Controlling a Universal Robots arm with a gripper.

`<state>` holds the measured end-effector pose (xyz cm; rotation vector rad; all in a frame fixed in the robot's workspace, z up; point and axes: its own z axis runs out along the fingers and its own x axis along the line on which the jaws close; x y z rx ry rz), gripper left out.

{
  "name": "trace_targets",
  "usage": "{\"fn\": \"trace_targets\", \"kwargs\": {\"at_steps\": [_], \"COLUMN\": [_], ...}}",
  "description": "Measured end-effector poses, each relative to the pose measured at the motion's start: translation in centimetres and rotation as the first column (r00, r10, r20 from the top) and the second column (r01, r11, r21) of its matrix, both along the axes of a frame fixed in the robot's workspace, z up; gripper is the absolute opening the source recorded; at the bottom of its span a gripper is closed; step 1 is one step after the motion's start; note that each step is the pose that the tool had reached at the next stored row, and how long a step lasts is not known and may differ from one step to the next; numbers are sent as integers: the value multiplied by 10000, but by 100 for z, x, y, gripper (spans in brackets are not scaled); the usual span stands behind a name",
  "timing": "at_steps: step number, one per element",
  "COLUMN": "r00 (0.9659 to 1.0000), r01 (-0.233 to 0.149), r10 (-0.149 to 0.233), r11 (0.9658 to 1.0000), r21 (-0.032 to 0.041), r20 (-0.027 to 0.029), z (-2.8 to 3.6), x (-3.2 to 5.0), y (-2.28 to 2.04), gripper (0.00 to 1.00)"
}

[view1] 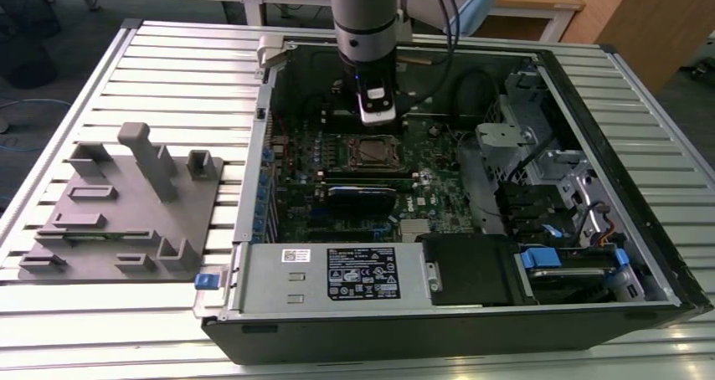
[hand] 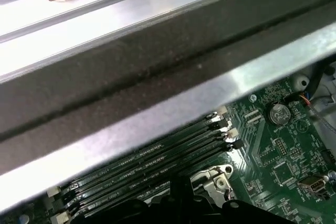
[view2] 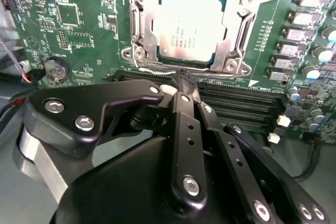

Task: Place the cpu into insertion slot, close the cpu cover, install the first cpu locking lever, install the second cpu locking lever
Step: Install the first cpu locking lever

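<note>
In the exterior view an open computer case (view1: 470, 229) lay on a slatted metal bench (view1: 167, 70), and the arm (view1: 364, 20) reached down into it from above. The claw (view1: 377, 116) hung over the green board (view1: 335, 204), just beyond the far edge of the socket as that view showed it.

In the second wrist view the cpu (view2: 190, 30) lay flat in the slot (view2: 137, 24), its silvery top facing up. The cover (view2: 231, 35) was down around it, its frame lying on the chip's edges and the square cut-out leaving the metal top bare. The claw (view2: 185, 80) was pressed together, its black fingers (view2: 181, 114) meeting at a narrow tip with nothing pinched between them. That tip sat at the rim of the socket on the side nearest the long black memory slots (view2: 236, 103), very close to the cover's edge; whether it touched could not be told.

In the first wrist view the memory slots (hand: 147, 166) ran beside a corner of the socket's metal frame (hand: 215, 182), under the case's wall (hand: 157, 72).

A grey fixture plate (view1: 123, 204) stood on the bench at the exterior view's left, close beside the case.
</note>
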<state>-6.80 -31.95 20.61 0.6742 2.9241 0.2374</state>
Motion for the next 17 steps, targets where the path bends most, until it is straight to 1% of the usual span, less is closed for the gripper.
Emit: {"fn": "trace_targets", "kwargs": {"at_steps": [3, 5, 14, 17], "r00": [10000, 10000, 10000, 10000], "r01": [-1, -7, -34, -42], "r10": [1, 7, 34, 42], "r11": [10000, 10000, 9998, 9998], "r21": [-17, -57, -190, -206], "r20": [0, 0, 0, 0], "z": [0, 0, 0, 0], "x": [0, 0, 0, 0], "y": [-22, -39, -155, -188], "gripper": [11, 11, 11, 11]}}
